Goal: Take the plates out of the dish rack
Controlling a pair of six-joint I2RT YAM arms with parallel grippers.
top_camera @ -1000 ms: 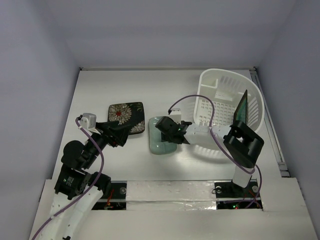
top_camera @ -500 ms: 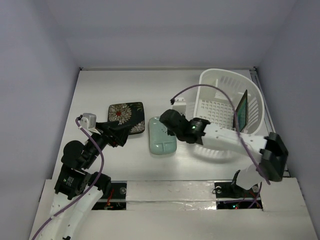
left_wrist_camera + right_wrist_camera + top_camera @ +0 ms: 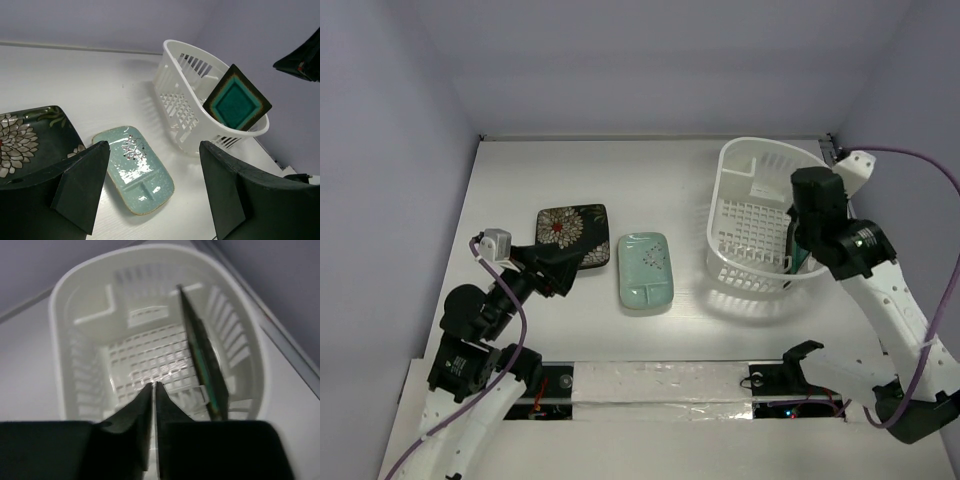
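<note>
The black flowered plate [image 3: 572,232] and the pale mint-green plate [image 3: 645,268] lie flat on the table, left of the white dish rack [image 3: 750,165]. The brown-rimmed plate with the teal centre [image 3: 236,100] stands on edge against the rack's right wall [image 3: 200,355]. My right gripper [image 3: 154,386] is shut and empty. It hangs over the rack's near end, just left of that plate [image 3: 798,238]. My left gripper [image 3: 152,150] is open and empty, low over the table by the black plate's near edge [image 3: 565,270].
The rack [image 3: 180,50] sits at the table's right side, close to the metal rail [image 3: 860,250] along the right edge. Purple-grey walls enclose the table on three sides. The right arm's cable [image 3: 920,160] arcs off to the right.
My right arm has let go of the mint-green plate, left it flat on the table, and swung right and up to above the rack. The left arm has not moved.
</note>
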